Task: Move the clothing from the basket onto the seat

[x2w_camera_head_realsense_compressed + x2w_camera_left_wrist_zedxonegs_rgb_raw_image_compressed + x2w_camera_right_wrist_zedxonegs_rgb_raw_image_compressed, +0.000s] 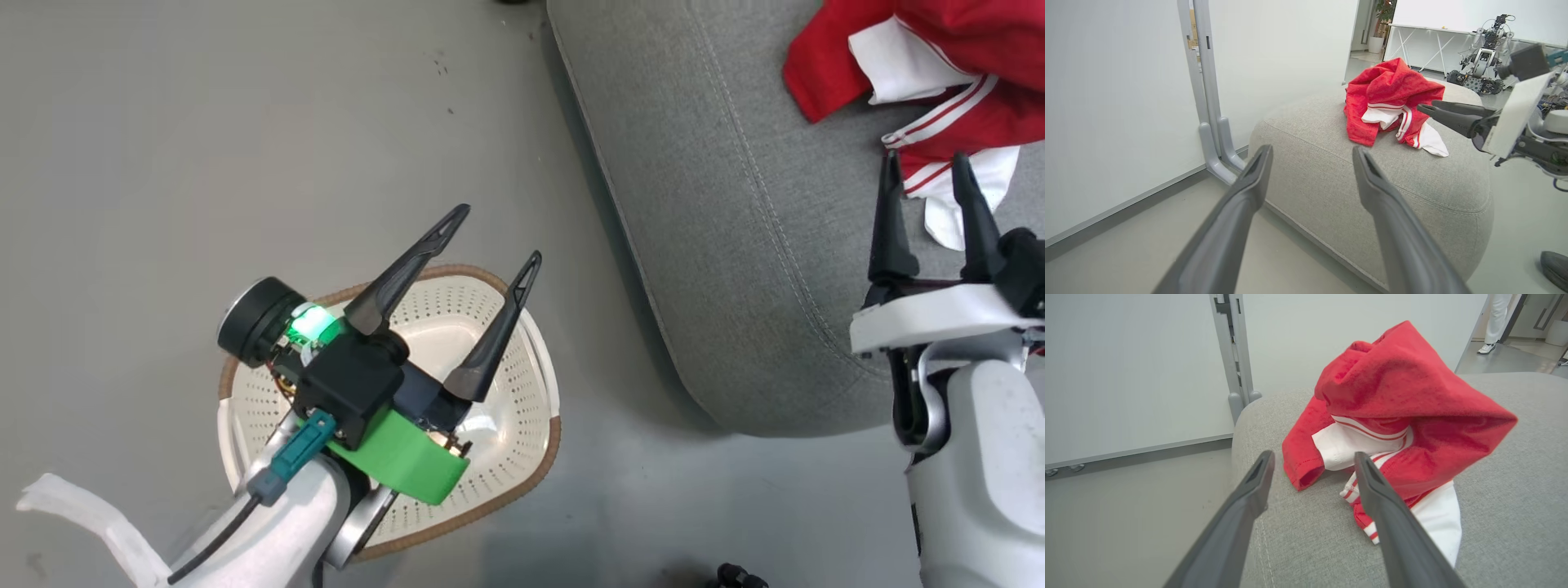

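The clothing [939,49] is seen lying in a crumpled red and white heap on the seat [735,245], away from its near rounded edge. The basket [522,457] stands on the floor beside the seat, and no red cloth is seen in it, although part of its bottom is hidden by the left arm. The task is therefore judged to be far from finished.

The right pincer [927,159] is held open and nothing is grasped by it. Its tips are placed just at the white hem of the heap, and whether the cloth is touched cannot be told. Here the main risk is found: if the arm is drawn back low, a loose fold could be caught by one finger and the clothing could be dragged toward the edge of the seat, or even pulled down to the floor. A withdrawal upward first would be safer.

The left pincer [498,233] is also open and empty, and it is held above the basket. If it is lowered without care, the rim could be struck, and the light basket could be pushed away or tipped.

It cannot be confirmed that both garments are contained in the heap, so a piece could be overlooked under the left arm.
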